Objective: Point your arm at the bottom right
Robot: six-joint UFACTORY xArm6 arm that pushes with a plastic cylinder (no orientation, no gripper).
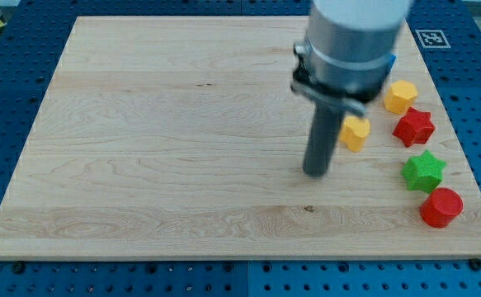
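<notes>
My tip (315, 172) rests on the wooden board (157, 148), right of centre. A yellow block (356, 133) sits just to the upper right of the tip, partly behind the rod. Further right lie a yellow hexagon block (401, 96), a red star block (413, 127), a green star block (423, 171) and a red cylinder block (441, 207) near the board's bottom right corner. All are apart from the tip. A bit of blue (393, 60) shows behind the arm's grey body; I cannot tell its shape.
The board lies on a blue perforated table (9, 74). A black-and-white marker tag (431, 38) sits at the view's top right, off the board. The arm's grey body (351, 41) hides part of the board's top.
</notes>
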